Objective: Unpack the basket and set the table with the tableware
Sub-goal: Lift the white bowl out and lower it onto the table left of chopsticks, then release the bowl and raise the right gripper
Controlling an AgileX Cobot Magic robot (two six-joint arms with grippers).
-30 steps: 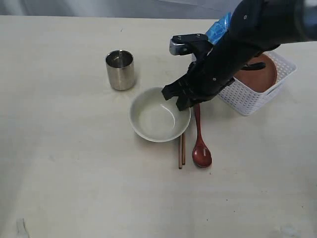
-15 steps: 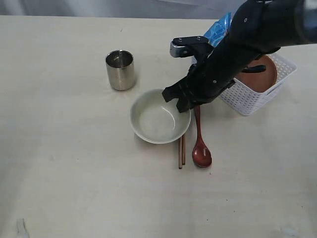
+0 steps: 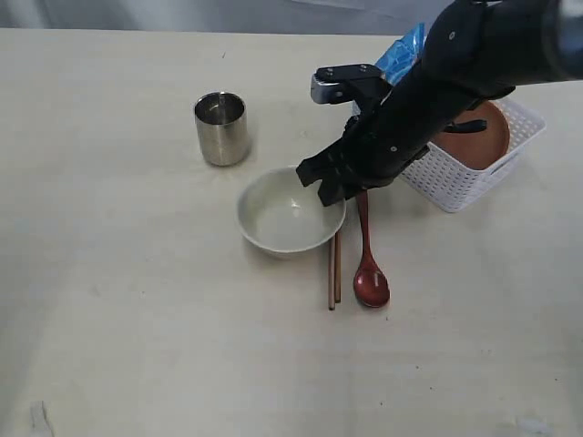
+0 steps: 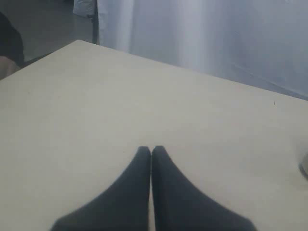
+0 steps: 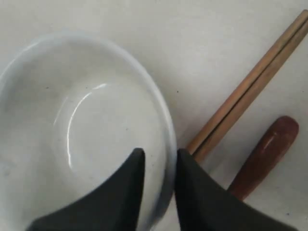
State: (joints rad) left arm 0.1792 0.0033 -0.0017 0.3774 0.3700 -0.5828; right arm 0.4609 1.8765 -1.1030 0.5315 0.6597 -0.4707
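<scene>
Right gripper (image 5: 158, 153) opening around bowl (image 3: 284, 218) rim, one finger inside, one outside; bowl mid-desk. Chopsticks (image 3: 333, 273), spoon (image 3: 369, 269) just beside bowl, toward right edge. Cup (image 3: 221, 127) nearer far edge. Basket (image 3: 451, 187) near far-right corner, plate (image 3: 474, 141) inside. Left gripper (image 4: 151, 150) fingers pressed together, empty, over table (image 4: 96, 106).

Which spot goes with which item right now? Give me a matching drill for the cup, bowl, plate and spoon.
Items:
1. steel cup
2. cream bowl
3. brown plate
4. wooden spoon

Places:
A. inside the basket
B. rim between the fingers of the right pincer
C. lying on the table beside the chopsticks
D. standing upright on its own, away from the basket

Pairs: 1-D, 2-B, 3-A, 4-C
</scene>
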